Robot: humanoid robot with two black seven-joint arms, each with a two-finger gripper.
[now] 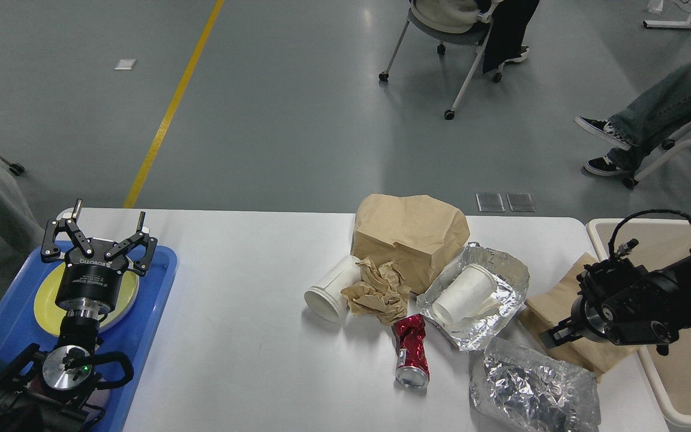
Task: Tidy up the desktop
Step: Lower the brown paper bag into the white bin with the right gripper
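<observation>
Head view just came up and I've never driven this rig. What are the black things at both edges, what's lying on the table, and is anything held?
You are looking down from the robot's head. The black parts are its arms. The left gripper hangs open over a yellow plate on a blue tray, holding nothing. The right gripper lies against a flat brown bag; whether it grips is unclear. On the desktop: brown paper bag, crumpled paper, two white cups, foil, crushed red can.
</observation>
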